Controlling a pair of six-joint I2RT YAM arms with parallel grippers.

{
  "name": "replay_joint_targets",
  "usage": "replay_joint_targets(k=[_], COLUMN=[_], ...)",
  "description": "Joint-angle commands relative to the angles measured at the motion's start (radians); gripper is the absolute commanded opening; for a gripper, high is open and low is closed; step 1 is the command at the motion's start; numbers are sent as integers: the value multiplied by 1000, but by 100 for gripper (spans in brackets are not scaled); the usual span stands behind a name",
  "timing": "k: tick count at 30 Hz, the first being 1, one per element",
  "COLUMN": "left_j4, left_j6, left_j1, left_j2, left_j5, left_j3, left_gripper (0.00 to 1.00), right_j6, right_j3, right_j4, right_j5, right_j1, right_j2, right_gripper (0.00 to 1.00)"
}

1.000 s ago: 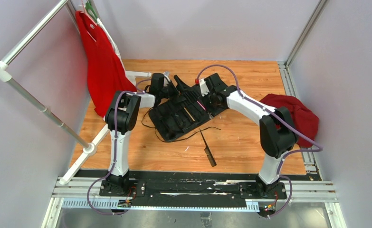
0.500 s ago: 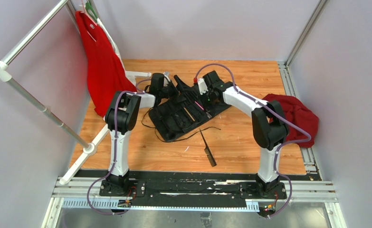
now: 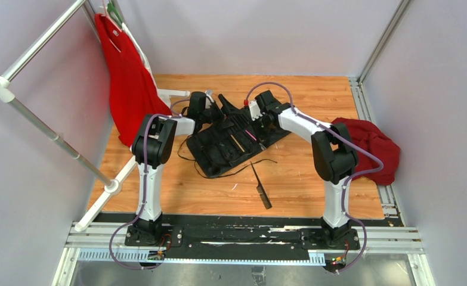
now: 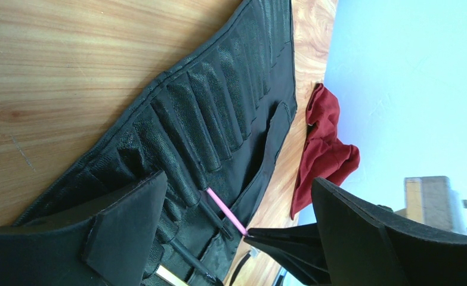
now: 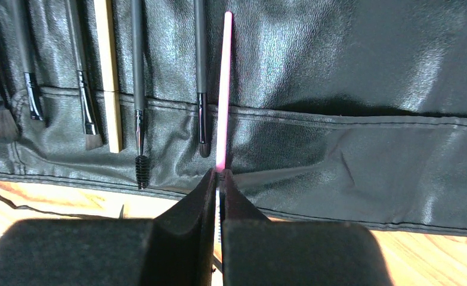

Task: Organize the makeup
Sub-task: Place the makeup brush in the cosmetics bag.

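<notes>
The black slotted roll [image 3: 225, 146] lies open on the wooden table. My right gripper [image 5: 219, 173] is shut on the brush end of a pink makeup brush [image 5: 223, 89]. The brush's handle points into a slot of the roll [image 5: 368, 71]. Beside it in their slots sit a tan brush [image 5: 107, 71] and several black brushes [image 5: 137, 59]. One black comb [image 3: 259, 185] lies loose on the table in front of the roll. My left gripper [image 4: 237, 179] is open at the roll's far end, with one finger [image 4: 123, 226] over the fabric. The pink brush [image 4: 225, 211] shows between its fingers.
A dark red cloth [image 3: 371, 146] is bunched at the right edge of the table. A red garment [image 3: 126, 77] hangs from the white rack [image 3: 40, 119] on the left. The roll's thin black cords [image 3: 243, 167] trail over the wood near the loose comb.
My right arm has folded in, its elbow shifting left, and the gripper has carried the pink brush slightly toward the back left. The left arm has stayed still.
</notes>
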Motion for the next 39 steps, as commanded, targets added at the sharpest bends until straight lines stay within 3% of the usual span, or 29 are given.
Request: replay_joint_targets(k=[1, 39], left_j4=[-92, -93], left_j6=[25, 27], left_j1=[15, 26], left_j2=[0, 2], left_j5=[-5, -1], left_j3=[-34, -34], left_gripper=[98, 98], right_j6=[-18, -22], right_j3=[25, 161], right_j4=[-33, -35], right_j5=[-13, -47], right_j1=[-15, -16], right_j2=[21, 135], right_gripper=[1, 1])
